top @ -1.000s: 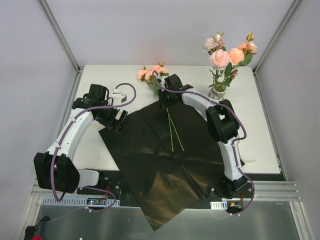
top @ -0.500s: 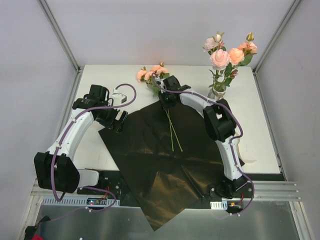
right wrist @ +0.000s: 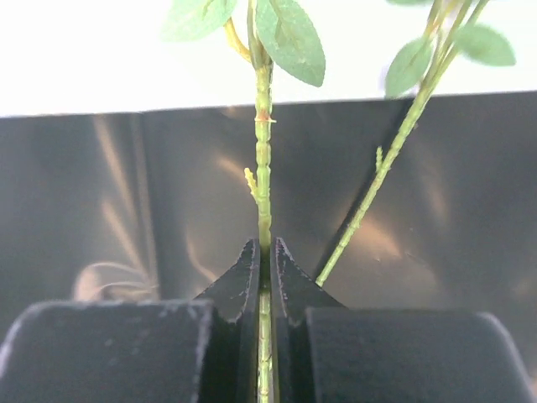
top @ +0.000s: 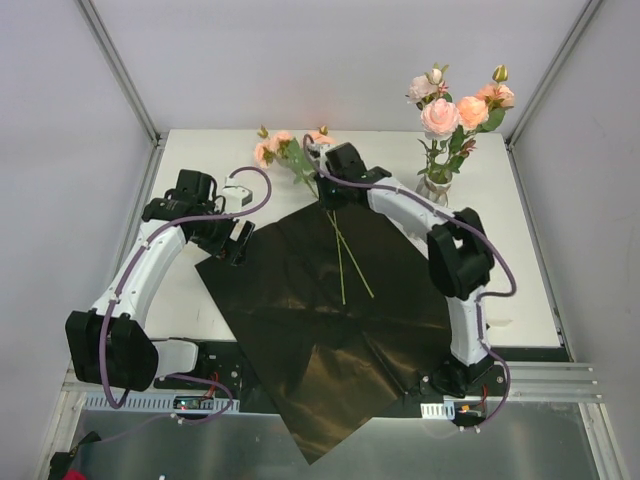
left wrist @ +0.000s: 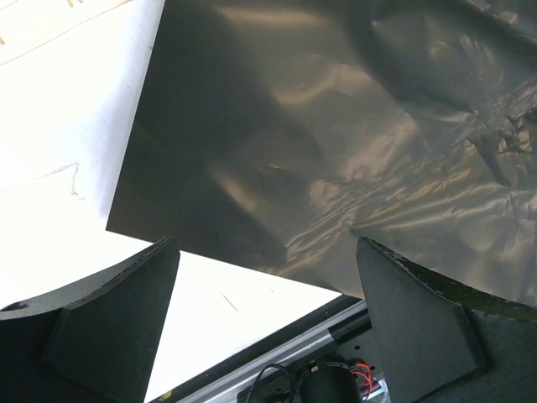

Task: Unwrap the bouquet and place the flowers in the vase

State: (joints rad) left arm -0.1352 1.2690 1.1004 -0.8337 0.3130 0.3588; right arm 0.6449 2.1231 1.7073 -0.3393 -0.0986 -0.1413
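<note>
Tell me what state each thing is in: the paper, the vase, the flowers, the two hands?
Black paper: unwrapped, spread flat on the table.
Vase: upright, several roses in it.
Left hand: open, empty, above the paper's corner.
Right hand: shut on a rose stem.
Gripped stem: pinched over the paper.
Second stem: loose on the paper beside it.
</note>
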